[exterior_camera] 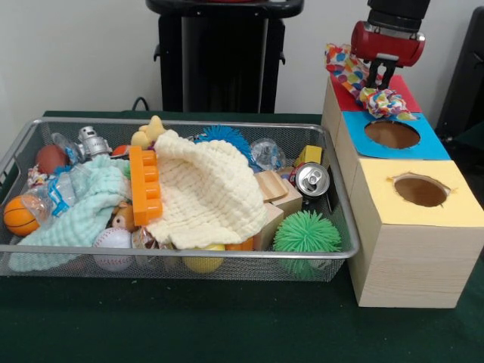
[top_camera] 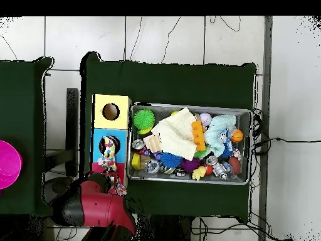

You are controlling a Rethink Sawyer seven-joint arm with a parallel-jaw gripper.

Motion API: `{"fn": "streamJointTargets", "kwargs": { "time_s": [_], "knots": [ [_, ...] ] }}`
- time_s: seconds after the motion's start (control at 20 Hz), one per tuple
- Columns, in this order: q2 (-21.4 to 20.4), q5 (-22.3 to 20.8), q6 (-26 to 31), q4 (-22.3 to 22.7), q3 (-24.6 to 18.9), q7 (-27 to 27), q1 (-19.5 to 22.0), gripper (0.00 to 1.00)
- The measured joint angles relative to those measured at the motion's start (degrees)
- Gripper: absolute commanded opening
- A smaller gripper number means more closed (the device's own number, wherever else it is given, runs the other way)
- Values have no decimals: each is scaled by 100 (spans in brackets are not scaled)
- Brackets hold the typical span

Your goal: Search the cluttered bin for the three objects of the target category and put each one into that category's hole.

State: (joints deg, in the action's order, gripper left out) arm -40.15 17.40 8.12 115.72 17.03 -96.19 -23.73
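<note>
My gripper (exterior_camera: 380,82) is above the far red-topped box (exterior_camera: 404,89), at the seam with the blue-topped box. It is shut on a printed cloth piece (exterior_camera: 384,102) that bunches under the fingers and touches the box tops. More of the same print (exterior_camera: 342,64) trails over the far box's left edge; I cannot tell whether that is a second piece. In the overhead view the print (top_camera: 110,150) lies over the blue top beside my arm (top_camera: 94,204). The yellow-topped hole (exterior_camera: 420,190) is open and empty on the nearest box. The wire bin (exterior_camera: 181,253) stands to the left.
The bin holds a cream waffle cloth (exterior_camera: 208,193), a mint cloth (exterior_camera: 79,215), an orange brick (exterior_camera: 145,185), a green spiky ball (exterior_camera: 306,233), a can (exterior_camera: 311,180), wooden blocks and balls. The blue-topped hole (exterior_camera: 392,134) lies between the red and yellow boxes. A pink bowl (top_camera: 7,164) sits apart.
</note>
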Motion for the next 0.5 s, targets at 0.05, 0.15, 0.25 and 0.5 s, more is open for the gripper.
{"fn": "streamJointTargets", "kwargs": {
  "time_s": [0.05, 0.15, 0.25, 0.5],
  "knots": [
    [1, 16, 9, 0, 0, 0, 0, 0],
    [1, 44, 27, 0, -1, 0, 4, 0],
    [1, 71, 45, 1, 0, 0, 5, 0],
    [4, 182, 112, 2, 1, 0, 5, 0]
  ]
}}
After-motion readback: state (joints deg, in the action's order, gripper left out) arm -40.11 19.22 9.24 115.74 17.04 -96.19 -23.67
